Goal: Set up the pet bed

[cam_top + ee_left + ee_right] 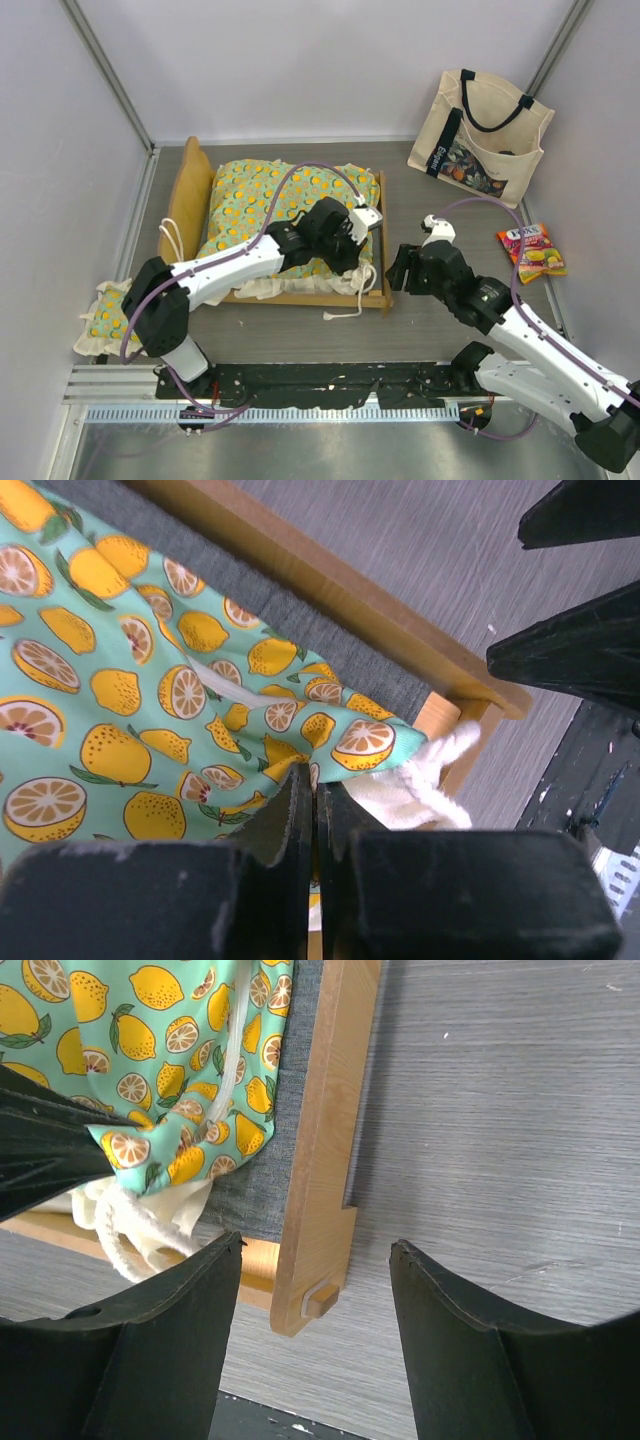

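Your top view sits above and behind the arm bases and looks steeply down on the table (300, 335), with the pet bed (260, 200) left of centre. Your left wrist view hangs very close over the bed, with the left gripper (313, 780) at the bottom edge. Your right wrist view looks down from close by, past the right gripper (315, 1250). All three share the bed's end by the cream ruffle (130, 1230).

Smooth light-wood bed frame (320, 1160), printed cloth mattress (120, 710), matt black fingers (480, 1360)
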Motion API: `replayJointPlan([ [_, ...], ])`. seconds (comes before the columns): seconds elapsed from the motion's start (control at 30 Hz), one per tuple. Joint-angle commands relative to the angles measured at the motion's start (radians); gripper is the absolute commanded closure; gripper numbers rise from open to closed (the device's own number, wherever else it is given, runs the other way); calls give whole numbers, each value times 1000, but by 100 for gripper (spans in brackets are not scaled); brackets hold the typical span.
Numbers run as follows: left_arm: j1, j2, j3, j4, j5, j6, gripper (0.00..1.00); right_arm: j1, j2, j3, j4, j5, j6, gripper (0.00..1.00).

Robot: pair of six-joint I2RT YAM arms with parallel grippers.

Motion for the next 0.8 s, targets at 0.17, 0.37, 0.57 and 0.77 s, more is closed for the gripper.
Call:
replayJointPlan([
  [0.17,-12,36,88,-233,-30,-51,81,4,99,-10,147,-13,56,34],
  [0.37,-44,82,108,-153,-7,-131,79,4,153,-13,177,-27,60,34],
  [0.57,-75,143,160,-191,-35,-167,73,4,165,-36,186,7,89,36],
  [0.77,-74,41,121,-228,-159,-156,54,1,211,-43,200,31,89,62],
])
